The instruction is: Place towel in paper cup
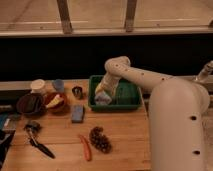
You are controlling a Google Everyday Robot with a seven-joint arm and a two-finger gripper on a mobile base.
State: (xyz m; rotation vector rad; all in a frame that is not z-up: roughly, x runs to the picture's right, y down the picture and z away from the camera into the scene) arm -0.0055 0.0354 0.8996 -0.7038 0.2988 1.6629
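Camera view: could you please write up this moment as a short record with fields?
claw: open, down inside the green bin, at its left end
green bin: on the wooden table, right of the metal cup
towel: pale lump in the bin, directly under the claw; contact unclear
paper cup: upright at the table's back left, next to the blue-grey cup
task state: towel not yet in the paper cup

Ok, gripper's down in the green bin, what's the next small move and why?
Probably close the fingers on the towel: the gripper sits open, low in the green bin right at the pale cloth, nothing held yet, and the paper cup stands far left on the table.
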